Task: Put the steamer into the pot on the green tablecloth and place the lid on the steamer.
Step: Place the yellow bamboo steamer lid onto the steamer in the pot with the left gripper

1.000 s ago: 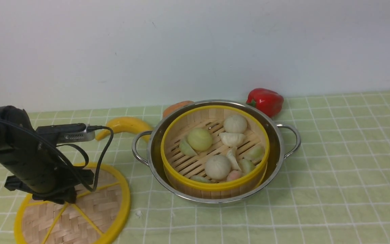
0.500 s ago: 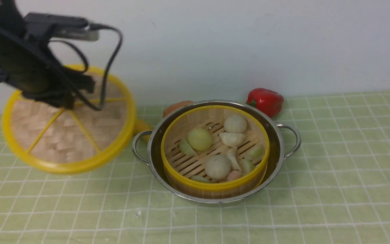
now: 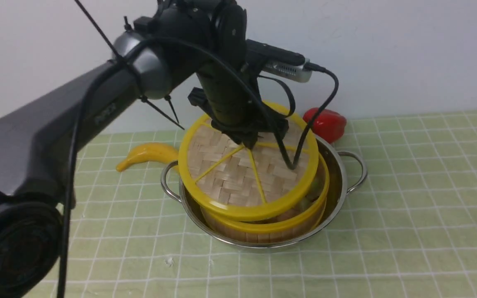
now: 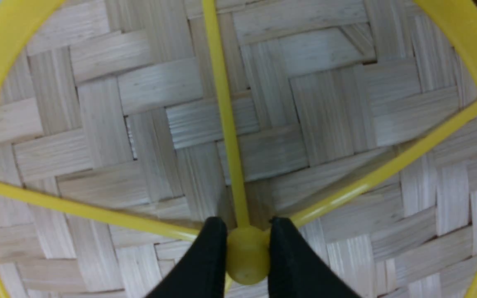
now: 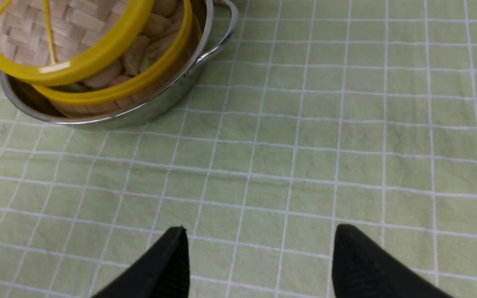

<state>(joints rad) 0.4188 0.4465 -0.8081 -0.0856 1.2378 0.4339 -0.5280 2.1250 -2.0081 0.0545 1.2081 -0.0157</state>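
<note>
Chief: Report on the left gripper [image 4: 246, 223].

Inspector: Found clenched on the yellow hub [image 4: 246, 256] of the lid [image 3: 246, 174], with one black finger [image 4: 205, 265] pressed against each side of it. Seen in the front view reaching down onto the lid's centre from above.

Chief: Position of the lid?

Inspector: Held in the air, tilted, directly over the steamer [image 3: 263, 229]. Lower at the near edge, close above the steamer's yellow rim. Higher at the far side. Not seated on the rim. Overhanging slightly toward the robot's left. Cannot tell whether touching the steamer anywhere.

Chief: Location of the steamer?

Inspector: Inside the pot [image 3: 342, 178], upright. Loaded with dumplings [image 5: 135, 58], visible in the right wrist view through the gap under the raised lid.

Chief: And the pot?

Inspector: Standing on the green tablecloth [image 3: 408, 207], with a looped wire handle out to each side.

Chief: Right gripper [image 5: 260, 228]?

Inspector: Released. Spread wide, gripping nothing, over bare cloth well apart from the pot. Out of the front view.

Chief: Other items on the cloth?

Inspector: Noted a banana [image 3: 147, 154] just beside the pot's left handle, toward the back. Noted a red pepper [image 3: 325, 120] behind the pot on the right, near the wall [image 3: 408, 54].
</note>
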